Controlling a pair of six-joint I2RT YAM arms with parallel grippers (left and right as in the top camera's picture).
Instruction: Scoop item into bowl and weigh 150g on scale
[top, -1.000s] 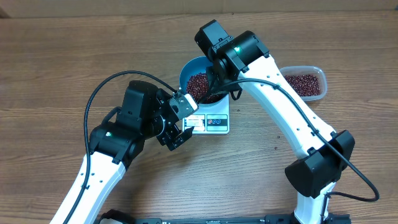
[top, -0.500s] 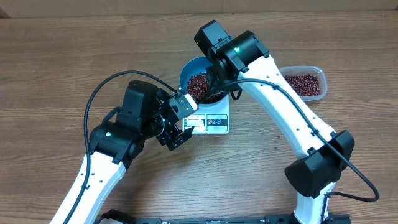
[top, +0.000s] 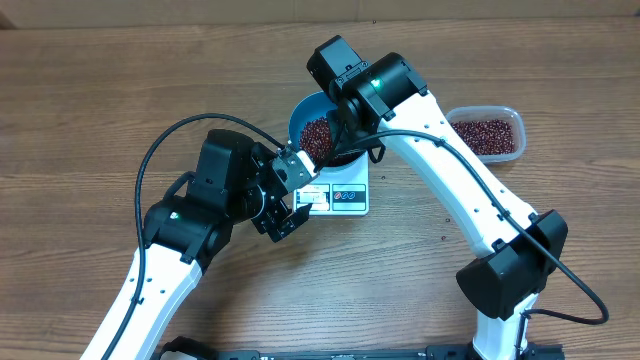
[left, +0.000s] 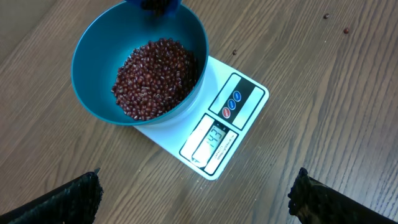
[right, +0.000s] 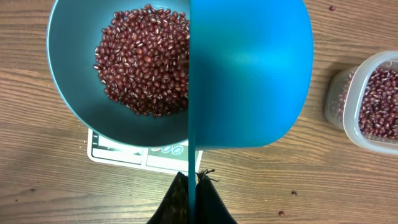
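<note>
At the centre of the overhead view, the white digital kitchen scale (top: 338, 195) lies flat on the wooden table (top: 90, 90), with the round blue bowl (top: 300, 112) standing on its upper part and leaving the display strip uncovered. Dark red-brown beans (left: 155, 78) form a loose heap inside the bowl, covering its bottom and banking toward the side nearest the scale's buttons. In the left wrist view the grey display (left: 211, 138) sits at the scale's lower edge, beside three round buttons; its digits are too small to read with confidence.

Over the bowl's right half, in the right wrist view, hangs a small blue scoop (right: 249, 74). Its thin handle runs down the middle of the frame, and the right gripper (right: 191, 185) pinches it between pressed-together fingers at the bottom edge. Beans can be seen in the scoop in the left wrist view.

Near the lower left corner of the scale, the left gripper (left: 196, 186) hangs with its fingers (left: 68, 199) spread wide at the two lower corners of its own view, holding nothing.

Toward the upper right of the overhead frame, a clear rectangular plastic tub (top: 487, 133) holds more beans, well apart from the scale. A few stray beans (right: 331, 8) lie on the table.
</note>
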